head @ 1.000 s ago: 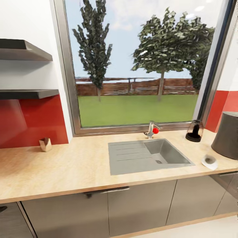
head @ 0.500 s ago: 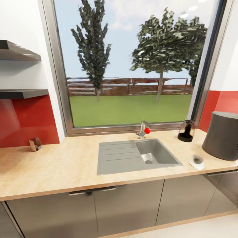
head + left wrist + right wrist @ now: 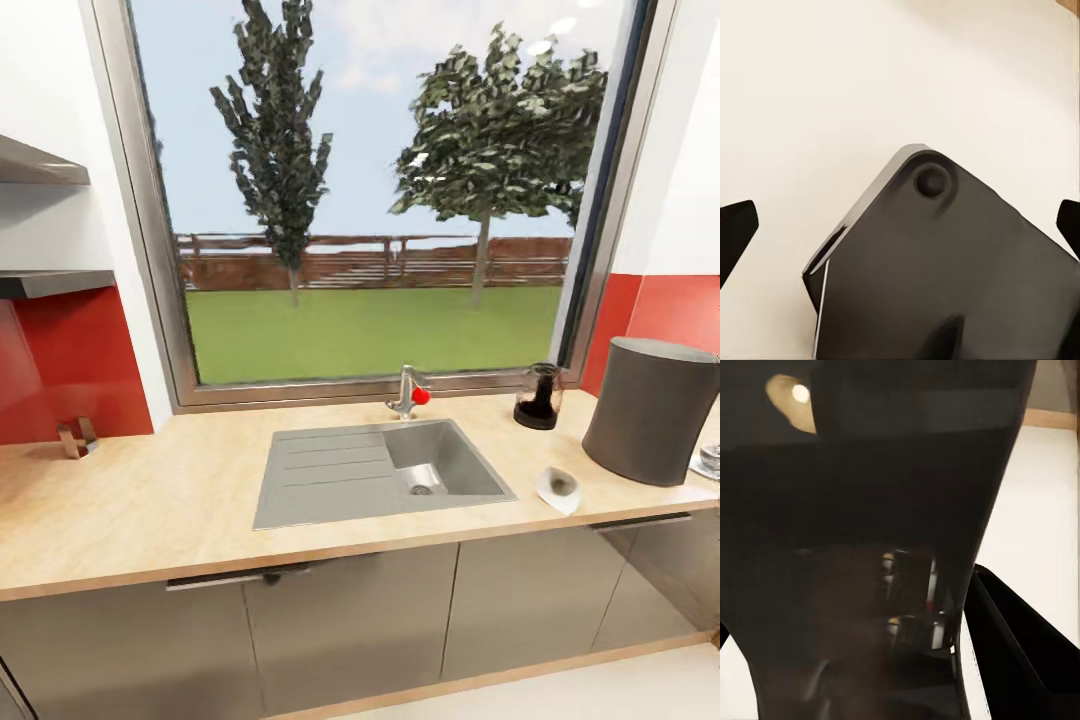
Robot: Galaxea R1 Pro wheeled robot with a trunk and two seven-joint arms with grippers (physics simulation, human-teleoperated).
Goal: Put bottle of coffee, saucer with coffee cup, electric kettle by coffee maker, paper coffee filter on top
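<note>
The left claw [image 3: 900, 225] stands wide: its two dark fingertips [image 3: 735, 234] sit at opposite edges of the left wrist view. It points at a pale floor [image 3: 817, 90]. Between the fingers and just beyond them lies a dark angular panel [image 3: 945, 270] with a round stud.

The right claw faces a broad, glossy dark curved surface [image 3: 870, 525] close in front of it. One dark finger [image 3: 1020, 649] shows beside that surface, with pale floor past it. I cannot tell how far this claw is spread.

In the head view, the desk [image 3: 150, 510] carries a steel sink [image 3: 375, 470]. The coffee maker [image 3: 650, 410] stands at its right end. The electric kettle [image 3: 539, 397] stands by the window, and a small white piece [image 3: 558, 488] with a dark middle lies near the front edge. How these lie relative to either claw cannot be told.
</note>
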